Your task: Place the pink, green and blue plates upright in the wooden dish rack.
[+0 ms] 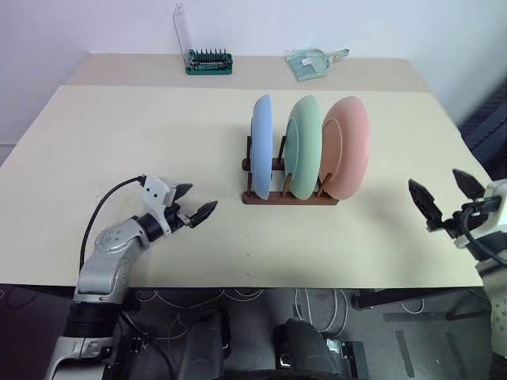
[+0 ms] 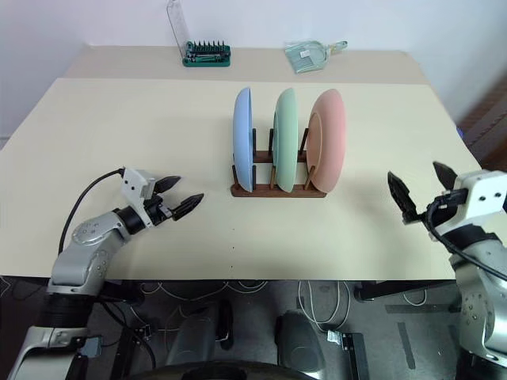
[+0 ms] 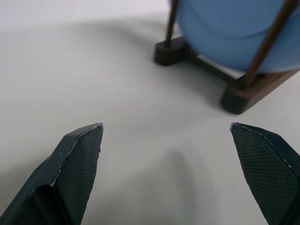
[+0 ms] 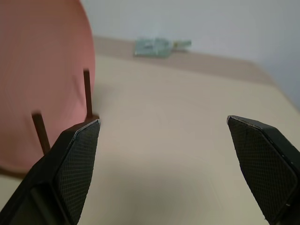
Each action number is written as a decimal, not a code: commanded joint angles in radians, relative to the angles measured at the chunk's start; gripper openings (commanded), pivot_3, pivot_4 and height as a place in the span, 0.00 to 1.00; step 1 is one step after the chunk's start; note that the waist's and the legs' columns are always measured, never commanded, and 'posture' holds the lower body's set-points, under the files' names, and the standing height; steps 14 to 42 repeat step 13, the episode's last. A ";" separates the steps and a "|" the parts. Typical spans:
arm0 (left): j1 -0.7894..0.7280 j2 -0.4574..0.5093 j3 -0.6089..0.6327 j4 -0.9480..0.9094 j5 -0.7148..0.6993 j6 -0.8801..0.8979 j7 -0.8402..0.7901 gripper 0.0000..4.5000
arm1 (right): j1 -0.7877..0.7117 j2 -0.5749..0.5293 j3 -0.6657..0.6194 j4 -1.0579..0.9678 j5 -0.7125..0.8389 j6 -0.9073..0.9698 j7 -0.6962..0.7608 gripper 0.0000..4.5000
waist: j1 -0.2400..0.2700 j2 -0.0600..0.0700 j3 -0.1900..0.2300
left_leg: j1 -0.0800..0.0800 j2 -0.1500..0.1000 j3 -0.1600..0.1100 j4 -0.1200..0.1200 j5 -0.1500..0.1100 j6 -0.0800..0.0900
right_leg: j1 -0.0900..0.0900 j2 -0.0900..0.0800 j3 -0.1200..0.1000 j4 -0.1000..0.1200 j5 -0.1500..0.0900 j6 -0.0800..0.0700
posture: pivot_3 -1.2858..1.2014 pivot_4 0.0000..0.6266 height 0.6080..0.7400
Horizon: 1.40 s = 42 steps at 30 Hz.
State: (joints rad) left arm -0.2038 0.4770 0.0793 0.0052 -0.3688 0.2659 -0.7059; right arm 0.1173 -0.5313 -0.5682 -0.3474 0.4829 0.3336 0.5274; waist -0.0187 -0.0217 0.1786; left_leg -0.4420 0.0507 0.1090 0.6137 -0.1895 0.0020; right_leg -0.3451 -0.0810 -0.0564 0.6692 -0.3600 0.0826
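Three plates stand upright in the wooden dish rack (image 1: 290,198) near the table's middle: the blue plate (image 1: 261,145) on the left, the green plate (image 1: 304,146) in the middle, the pink plate (image 1: 347,147) on the right. My left gripper (image 1: 193,203) hovers open over the table, well left of the rack, with nothing between its fingers. Beyond the pink plate, near the table's right edge, my right gripper (image 1: 446,194) is open and empty too. The left wrist view has the blue plate (image 3: 234,33) and a rack foot (image 3: 243,96) ahead; the right wrist view has the pink plate (image 4: 42,79) at one side.
A green bit holder (image 1: 208,62) with a raised clear lid stands at the table's (image 1: 142,134) far edge. A clear plastic dustpan (image 1: 310,62) lies further right along that edge. Cables and floor show below the table's front edge.
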 commanded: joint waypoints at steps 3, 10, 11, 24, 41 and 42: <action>-0.004 0.007 0.038 0.002 0.020 -0.041 0.017 1.00 | -0.023 -0.015 0.068 0.109 -0.076 -0.106 0.035 0.98 | 0.005 0.000 0.000 | 0.000 0.000 0.000 0.000 0.000 0.000 | 0.000 0.000 0.000 0.000 0.000 0.000 | 0.52 0.24 0.94; 0.034 -0.002 0.051 0.001 0.034 -0.055 0.052 1.00 | -0.058 0.000 0.139 0.262 -0.140 -0.202 0.044 0.98 | 0.004 0.000 0.000 | 0.000 0.000 0.000 0.000 0.002 -0.004 | 0.001 0.000 0.000 -0.001 0.000 0.000 | 0.52 0.24 0.94; 0.035 -0.006 0.050 0.000 0.034 -0.056 0.055 1.00 | -0.064 -0.001 0.147 0.276 -0.145 -0.212 0.046 0.98 | 0.005 0.000 0.000 | 0.000 0.000 0.000 0.000 0.002 -0.004 | 0.001 0.000 0.000 -0.001 0.000 0.000 | 0.52 0.24 0.94; 0.030 -0.016 0.050 0.008 0.035 -0.062 0.065 1.00 | -0.087 -0.004 0.159 0.318 -0.153 -0.230 0.046 0.98 | 0.005 0.000 0.000 | 0.000 0.000 0.000 0.001 0.002 -0.004 | 0.001 0.000 0.000 0.000 0.000 0.000 | 0.52 0.24 0.94; 0.030 -0.016 0.050 0.008 0.035 -0.062 0.065 1.00 | -0.087 -0.004 0.159 0.318 -0.153 -0.230 0.046 0.98 | 0.005 0.000 0.000 | 0.000 0.000 0.000 0.001 0.002 -0.004 | 0.001 0.000 0.000 0.000 0.000 0.000 | 0.52 0.24 0.94; 0.030 -0.016 0.050 0.008 0.035 -0.062 0.065 1.00 | -0.087 -0.004 0.159 0.318 -0.153 -0.230 0.046 0.98 | 0.005 0.000 0.000 | 0.000 0.000 0.000 0.001 0.002 -0.004 | 0.001 0.000 0.000 0.000 0.000 0.000 | 0.52 0.24 0.94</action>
